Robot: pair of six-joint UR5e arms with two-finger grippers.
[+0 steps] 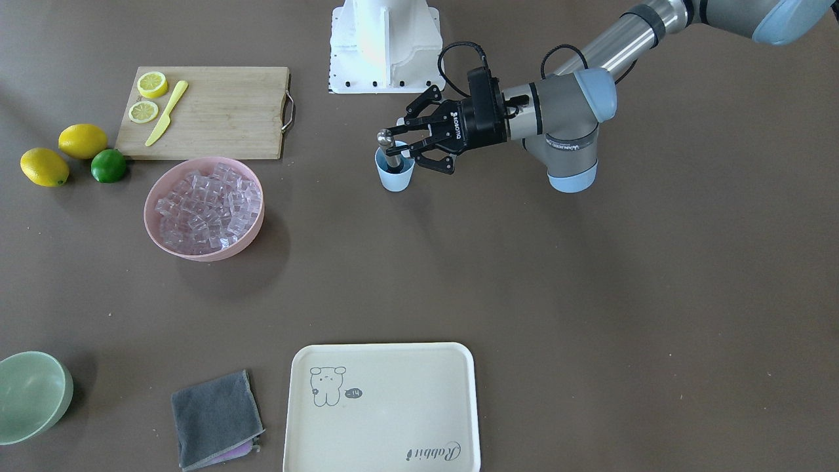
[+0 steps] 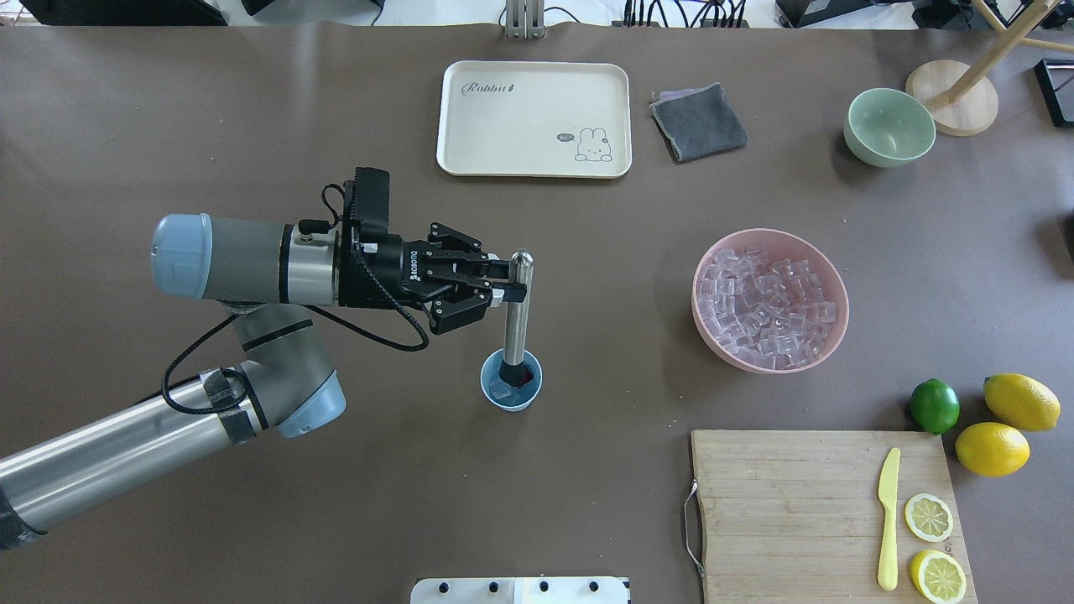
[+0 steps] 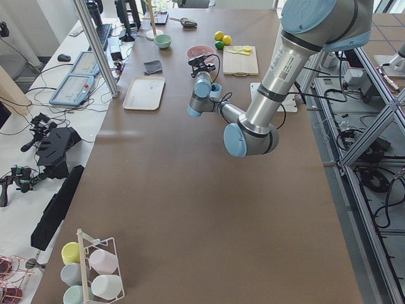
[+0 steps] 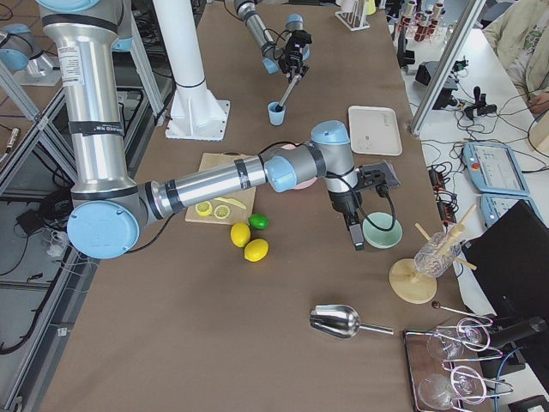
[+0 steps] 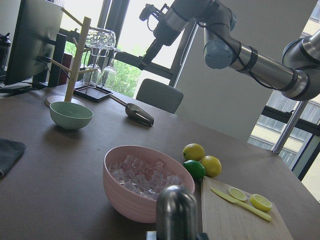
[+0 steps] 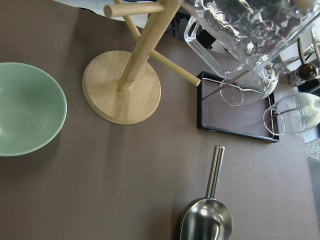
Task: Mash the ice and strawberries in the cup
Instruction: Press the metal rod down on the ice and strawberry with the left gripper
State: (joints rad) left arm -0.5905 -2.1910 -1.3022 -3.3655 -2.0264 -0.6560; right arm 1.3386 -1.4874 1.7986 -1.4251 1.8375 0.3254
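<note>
The light blue cup [image 2: 511, 393] stands on the brown table left of centre. A steel muddler [image 2: 517, 310] stands upright in it, and my left gripper [image 2: 508, 283] is shut on its upper shaft. Beside the muddler's foot the cup holds a dark red strawberry [image 2: 528, 380] and clear ice [image 2: 500, 389]. From the front, the cup [image 1: 396, 177] sits just under the left gripper [image 1: 398, 142]. More ice [image 2: 770, 302] fills a pink bowl. My right gripper [image 4: 356, 239] hangs by the pale green bowl [image 4: 382, 232], too small to tell its state.
The pink bowl [image 2: 705, 327] sits right of the cup. A cutting board [image 2: 789, 503] carries a yellow knife [image 2: 888, 516] and lemon slices, with a lime [image 2: 934, 405] and two lemons beside it. A cream tray [image 2: 470, 134], a grey cloth [image 2: 698, 122] and a wooden glass stand [image 2: 952, 107] lie far.
</note>
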